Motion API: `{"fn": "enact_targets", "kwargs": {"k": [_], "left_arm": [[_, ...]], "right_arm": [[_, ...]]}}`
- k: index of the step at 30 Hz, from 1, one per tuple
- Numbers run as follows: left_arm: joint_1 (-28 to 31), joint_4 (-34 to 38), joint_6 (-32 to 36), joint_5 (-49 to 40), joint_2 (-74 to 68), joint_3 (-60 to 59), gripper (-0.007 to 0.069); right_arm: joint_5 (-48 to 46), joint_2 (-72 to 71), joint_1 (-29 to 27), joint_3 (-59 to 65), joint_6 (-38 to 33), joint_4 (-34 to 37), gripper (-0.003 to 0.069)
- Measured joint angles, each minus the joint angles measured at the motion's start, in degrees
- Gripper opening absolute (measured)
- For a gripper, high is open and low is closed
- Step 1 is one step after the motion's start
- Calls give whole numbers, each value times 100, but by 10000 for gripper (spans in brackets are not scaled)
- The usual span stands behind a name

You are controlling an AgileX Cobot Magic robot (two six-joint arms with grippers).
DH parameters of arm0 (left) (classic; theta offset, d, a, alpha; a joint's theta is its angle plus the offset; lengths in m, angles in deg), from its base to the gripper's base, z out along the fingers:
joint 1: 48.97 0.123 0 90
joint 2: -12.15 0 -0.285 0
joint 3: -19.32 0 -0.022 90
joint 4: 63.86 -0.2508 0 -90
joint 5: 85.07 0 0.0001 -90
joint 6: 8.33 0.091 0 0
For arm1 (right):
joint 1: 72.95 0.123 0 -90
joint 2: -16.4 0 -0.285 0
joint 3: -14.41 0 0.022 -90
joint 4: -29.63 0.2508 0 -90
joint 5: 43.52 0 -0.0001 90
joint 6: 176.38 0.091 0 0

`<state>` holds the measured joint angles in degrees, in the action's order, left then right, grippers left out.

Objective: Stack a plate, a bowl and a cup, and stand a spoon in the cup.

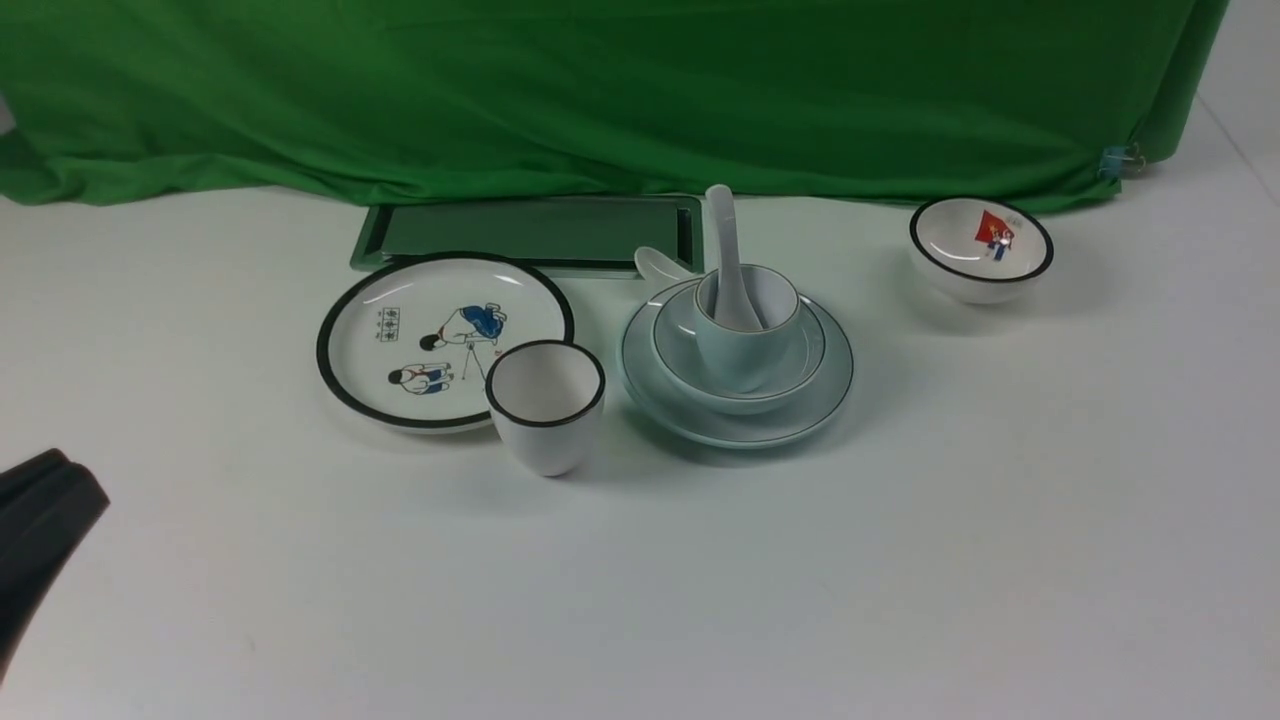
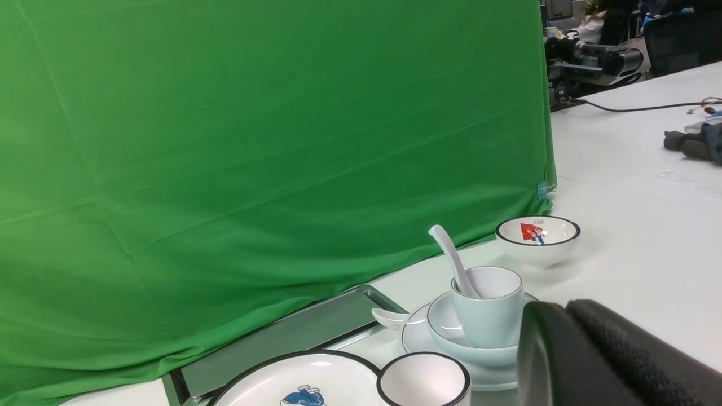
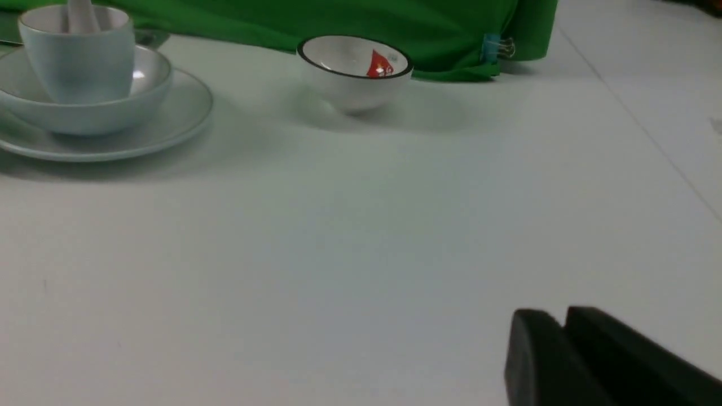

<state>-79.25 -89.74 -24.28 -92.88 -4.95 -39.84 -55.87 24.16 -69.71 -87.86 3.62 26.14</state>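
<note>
- The spoon (image 1: pixel 727 262) stands in the cup (image 1: pixel 745 330), scoop down inside and handle leaning up towards twelve o'clock, a touch to eleven; that long axis is close to upright.
- The cup sits in the bowl (image 1: pixel 738 350), which sits on the plate (image 1: pixel 737 372), just right of the table's middle.
- A second white spoon (image 1: pixel 660 265) lies behind the stack at about ten o'clock, touching or just beside the plate's rim.
- The stack looks finished to me, so any coming move is only a retreat.
- From the stack, the left gripper (image 1: pixel 45 500) is well away at about eight o'clock, its jaws pressed together on nothing.
- The right gripper (image 3: pixel 564 344) shows only in its own wrist camera, low over bare table, well apart from the stack; it grips nothing, with at most a thin seam between its fingers.
- Neither hand is near enough to disturb the spoon.
</note>
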Motion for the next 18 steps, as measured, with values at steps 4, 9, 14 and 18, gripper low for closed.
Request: {"fn": "enact_targets", "kwargs": {"k": [4, 9, 14, 18], "left_arm": [[0, 0, 0, 0, 0, 0, -31], [0, 0, 0, 0, 0, 0, -31], [0, 0, 0, 0, 0, 0, -31], [0, 0, 0, 0, 0, 0, -31]], "right_arm": [[-20, 0, 76, 0, 44, -13, 76], [-31, 0, 107, 0, 259, -23, 8], [-16, 0, 111, 0, 321, 158, 8], [-16, 0, 111, 0, 321, 213, 10]]}}
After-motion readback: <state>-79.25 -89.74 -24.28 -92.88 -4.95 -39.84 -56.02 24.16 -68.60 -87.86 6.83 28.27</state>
